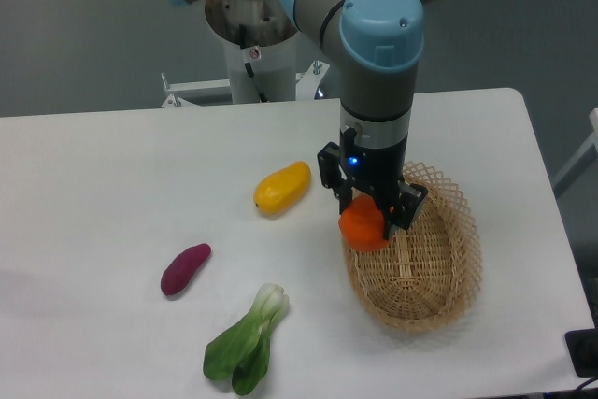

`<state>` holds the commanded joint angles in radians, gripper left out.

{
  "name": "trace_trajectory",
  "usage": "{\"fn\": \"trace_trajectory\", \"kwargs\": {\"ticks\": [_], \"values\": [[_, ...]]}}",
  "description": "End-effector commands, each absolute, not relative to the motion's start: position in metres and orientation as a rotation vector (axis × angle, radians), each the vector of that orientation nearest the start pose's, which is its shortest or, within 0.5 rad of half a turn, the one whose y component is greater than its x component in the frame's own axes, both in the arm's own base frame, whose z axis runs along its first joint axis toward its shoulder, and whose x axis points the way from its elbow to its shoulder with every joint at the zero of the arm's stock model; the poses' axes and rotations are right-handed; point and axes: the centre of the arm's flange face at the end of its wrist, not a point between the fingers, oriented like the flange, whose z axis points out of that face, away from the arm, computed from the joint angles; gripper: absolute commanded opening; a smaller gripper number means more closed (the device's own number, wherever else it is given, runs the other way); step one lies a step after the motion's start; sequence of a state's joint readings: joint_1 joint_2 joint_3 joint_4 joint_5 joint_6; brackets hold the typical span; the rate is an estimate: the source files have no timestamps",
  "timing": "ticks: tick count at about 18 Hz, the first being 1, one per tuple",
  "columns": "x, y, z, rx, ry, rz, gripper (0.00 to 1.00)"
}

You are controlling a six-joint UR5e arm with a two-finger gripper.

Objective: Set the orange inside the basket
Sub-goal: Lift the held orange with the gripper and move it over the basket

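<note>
The orange is small, round and bright. It is held between the fingers of my gripper, which is shut on it. The orange hangs at the left rim of the basket, a light tan oval wicker basket with a lattice rim at the right of the table. I cannot tell whether the orange touches the rim. The arm's wrist hides the back left part of the basket.
A yellow mango-shaped fruit lies left of the gripper. A purple sweet potato lies further left. A green bok choy lies near the front edge. The robot base stands behind the table.
</note>
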<state>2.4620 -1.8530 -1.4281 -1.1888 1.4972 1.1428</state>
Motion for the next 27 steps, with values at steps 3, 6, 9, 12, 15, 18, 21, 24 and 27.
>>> {"fn": "trace_trajectory", "kwargs": {"ticks": [3,6,9,12,15,18,21,24,27], "values": [[-0.399,0.504,0.443,-2.916,0.387,0.248,0.56],[-0.400,0.504,0.443,-2.917,0.384,0.248,0.56],[-0.405,0.500,0.440,-2.922,0.378,0.247,0.56],[-0.413,0.491,0.436,-2.928,0.437,0.247,0.56],[-0.422,0.478,0.420,-2.944,0.488,0.225,0.56],[-0.431,0.465,0.405,-2.951,0.522,0.199,0.56],[-0.436,0.449,0.366,-2.929,0.596,0.262,0.56],[-0.436,0.418,0.314,-2.935,0.687,0.236,0.56],[-0.431,0.403,0.289,-2.963,0.672,0.160,0.56]]}}
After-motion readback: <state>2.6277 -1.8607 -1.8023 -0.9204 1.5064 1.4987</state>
